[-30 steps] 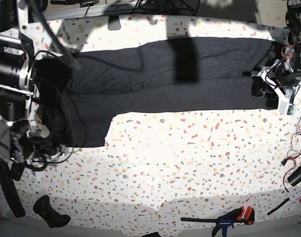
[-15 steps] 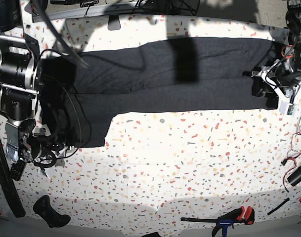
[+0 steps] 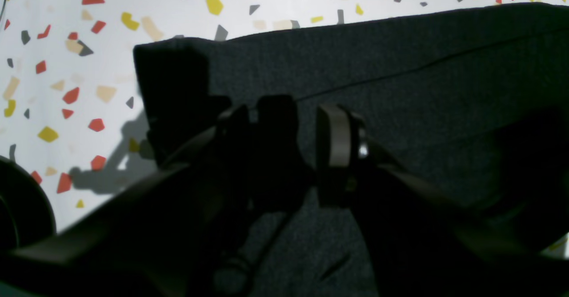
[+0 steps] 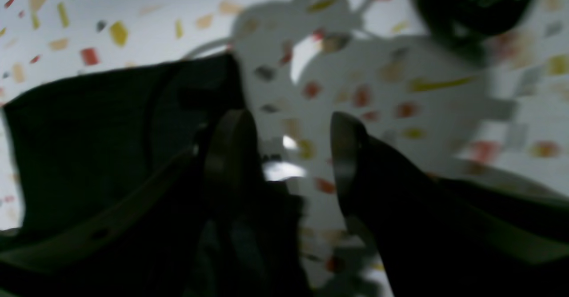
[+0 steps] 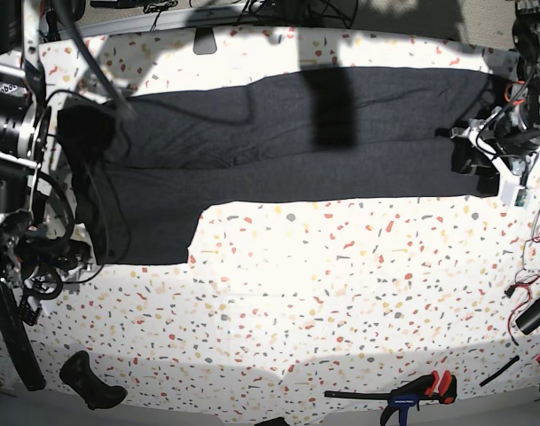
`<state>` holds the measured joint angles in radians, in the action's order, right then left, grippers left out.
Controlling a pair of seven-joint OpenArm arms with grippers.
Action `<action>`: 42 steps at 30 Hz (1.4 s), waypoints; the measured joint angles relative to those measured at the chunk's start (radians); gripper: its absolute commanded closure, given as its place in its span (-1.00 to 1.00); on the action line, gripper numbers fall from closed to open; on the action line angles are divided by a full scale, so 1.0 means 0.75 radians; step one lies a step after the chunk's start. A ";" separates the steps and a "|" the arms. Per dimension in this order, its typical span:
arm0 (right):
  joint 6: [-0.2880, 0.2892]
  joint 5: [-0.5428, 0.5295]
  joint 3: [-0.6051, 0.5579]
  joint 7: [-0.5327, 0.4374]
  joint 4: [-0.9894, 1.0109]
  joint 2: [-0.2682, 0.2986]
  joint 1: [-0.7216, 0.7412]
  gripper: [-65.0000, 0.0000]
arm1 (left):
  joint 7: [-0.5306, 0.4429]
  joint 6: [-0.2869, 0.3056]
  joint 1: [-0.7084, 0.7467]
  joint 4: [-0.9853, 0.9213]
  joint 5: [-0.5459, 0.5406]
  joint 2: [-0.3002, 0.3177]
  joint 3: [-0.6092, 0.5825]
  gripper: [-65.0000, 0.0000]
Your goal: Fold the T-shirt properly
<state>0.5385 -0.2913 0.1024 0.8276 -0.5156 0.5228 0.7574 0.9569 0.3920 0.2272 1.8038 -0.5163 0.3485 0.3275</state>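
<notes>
The dark charcoal T-shirt [image 5: 278, 146] lies flat, plain side up, in a long band across the far part of the table, with a sleeve hanging toward me at the left [image 5: 150, 231]. My left gripper [image 5: 478, 164] is above the shirt's right end. In the left wrist view the gripper [image 3: 306, 150] hovers well above the fabric [image 3: 422, 88] near its corner, jaws a narrow gap apart. My right gripper [image 4: 291, 154] is open over bare table, with the shirt's edge [image 4: 111, 132] beside it. The right arm [image 5: 21, 240] stands left of the shirt.
The speckled table [image 5: 323, 302] extends toward me from the shirt. A blue, red and black clamp [image 5: 411, 390] lies at the front edge, and a black object [image 5: 90, 380] at the front left. Loose cables [image 5: 527, 284] hang at the right. A dark shadow band [image 5: 332, 106] crosses the shirt.
The right arm has pulled back to the left, off the shirt's left end, which now lies uncovered. The left arm and the shirt's right end have not moved.
</notes>
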 measured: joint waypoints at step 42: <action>0.197 -0.180 0.001 0.139 -0.442 -0.057 -0.109 1.00 | -0.019 0.001 0.000 0.000 -0.001 0.000 0.000 0.26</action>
<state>0.6865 -0.4263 0.1032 0.9321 -0.8471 0.4801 0.6758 0.9424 0.3923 0.2272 1.8038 -0.5167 0.3485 0.3275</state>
